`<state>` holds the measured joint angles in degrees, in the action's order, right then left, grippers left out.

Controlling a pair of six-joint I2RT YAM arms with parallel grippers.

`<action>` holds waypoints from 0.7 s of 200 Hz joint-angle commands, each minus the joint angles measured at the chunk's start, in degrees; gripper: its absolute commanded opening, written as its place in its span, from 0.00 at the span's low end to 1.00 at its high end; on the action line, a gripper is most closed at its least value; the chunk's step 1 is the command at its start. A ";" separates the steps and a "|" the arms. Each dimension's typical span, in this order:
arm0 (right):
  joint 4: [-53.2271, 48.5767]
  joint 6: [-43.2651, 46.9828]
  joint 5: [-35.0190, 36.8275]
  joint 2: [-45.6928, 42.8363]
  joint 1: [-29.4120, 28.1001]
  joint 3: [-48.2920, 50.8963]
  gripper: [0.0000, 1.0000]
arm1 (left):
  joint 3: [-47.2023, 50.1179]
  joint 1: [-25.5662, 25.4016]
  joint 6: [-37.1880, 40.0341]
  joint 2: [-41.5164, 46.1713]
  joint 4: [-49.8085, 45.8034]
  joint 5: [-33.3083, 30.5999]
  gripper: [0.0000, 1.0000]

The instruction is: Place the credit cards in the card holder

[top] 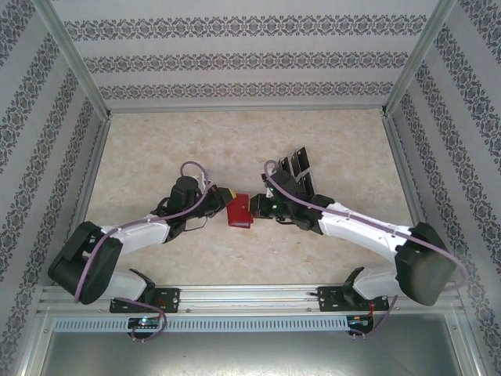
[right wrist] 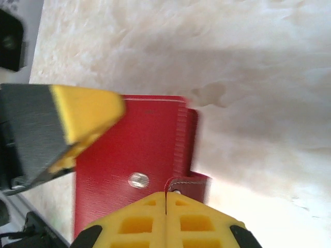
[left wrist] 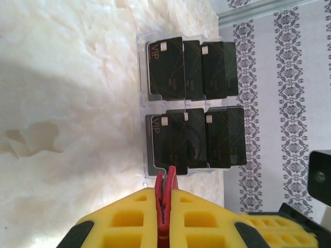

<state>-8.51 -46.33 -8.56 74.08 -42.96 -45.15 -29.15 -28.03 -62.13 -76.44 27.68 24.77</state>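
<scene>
Top view: card holder [top: 239, 212] sits at centre frame, just below the middle, off the table [top: 156, 141] as far as I can tell, held between both arms. Left gripper [top: 226, 196] meets it from the left, right gripper [top: 257, 207] from the right. The two grippers are close together with the red wallet btwn them.

Left wrist view: left gripper [left wrist: 165, 199] at bottom centre, yellow fingers pressed together on a thin red edge of the card holder [left wrist: 166, 181], which pokes up past the tips. Jaws narrow, clamped on that edge.

Right wrist view: right gripper [right wrist: 165, 201] at bottom centre, jaws closed tight, no gap showing, pinched on the card holder's clasp tab [right wrist: 189, 183]. The red body [right wrist: 134, 150] fills centre-left w/ a silver snap stud [right wrist: 138, 180] just above the fingertips. A yellow finger [right wrist: 88, 116] of the left gripper overlaps the wallet's upper left corner (blurred, so exact contact is hard to read).

Credit cards [left wrist: 165, 70]: black, upright in a clear stand [left wrist: 142, 155], two rows, upper-centre of the left wrist view, beyond the gripped wallet edge and apart from it. In the top view the same clear stand [top: 300, 168] is right of centre, above the right arm's wrist.
</scene>
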 commanded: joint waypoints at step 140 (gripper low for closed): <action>7.89 -4.39 -1.22 -3.01 0.24 5.82 0.70 | -8.62 0.15 14.59 3.10 -15.12 -1.42 0.00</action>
<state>-3.64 -49.67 -9.96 69.82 -41.89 -39.24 -35.86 -28.03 -48.97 -74.61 13.65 22.85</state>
